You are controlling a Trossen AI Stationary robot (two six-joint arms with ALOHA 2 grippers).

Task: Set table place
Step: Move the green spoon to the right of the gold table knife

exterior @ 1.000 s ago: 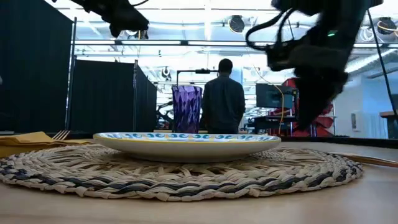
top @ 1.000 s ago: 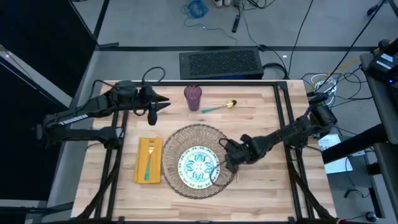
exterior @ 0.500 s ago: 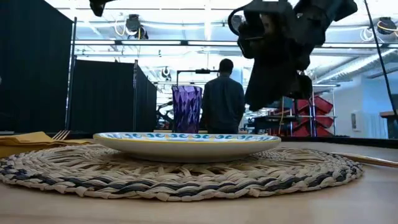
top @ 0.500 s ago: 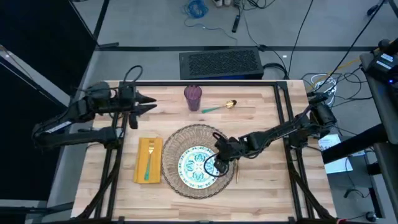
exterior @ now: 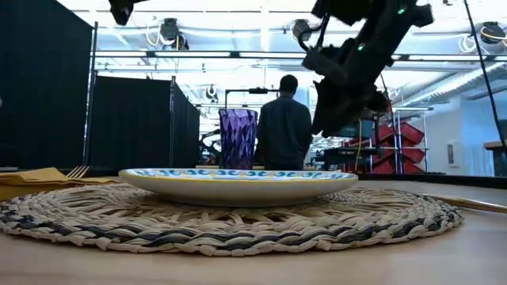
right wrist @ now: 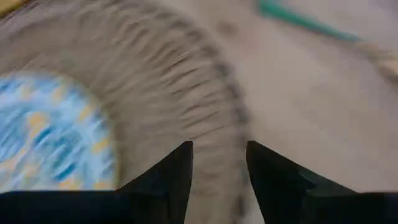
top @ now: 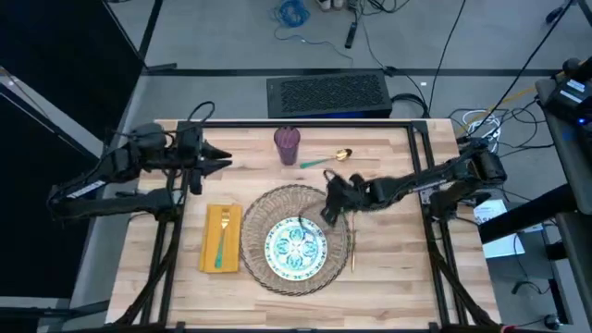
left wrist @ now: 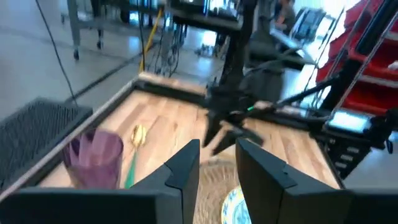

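A round woven placemat (top: 298, 199) lies in the middle of the table (top: 398, 277), with the floral plate (top: 296, 246) on it. Left of it a gold-and-teal fork (top: 222, 233) rests on a yellow napkin (top: 209, 250). A knife (top: 351, 256) lies along the placemat's right rim. A purple cup (top: 288, 145) and a spoon (top: 329, 159) are near the far edge. My right gripper (top: 328, 211) hovers open above the placemat's far right rim (right wrist: 211, 93), nothing between its fingers. My left gripper (top: 225, 162) stands open above the table top's far left part, pointing at the cup (left wrist: 94, 155).
Black rails (top: 421, 176) frame the table top. In the low view a person (exterior: 285, 127) stands in the room beyond the far edge, back turned. Bare wood shows right of the placemat and along the near edge.
My right gripper has swung from the placemat's right rim in over the plate, then gone up and toward the far edge. My left gripper has drawn back toward the table's left edge. The table's things lie as they were.
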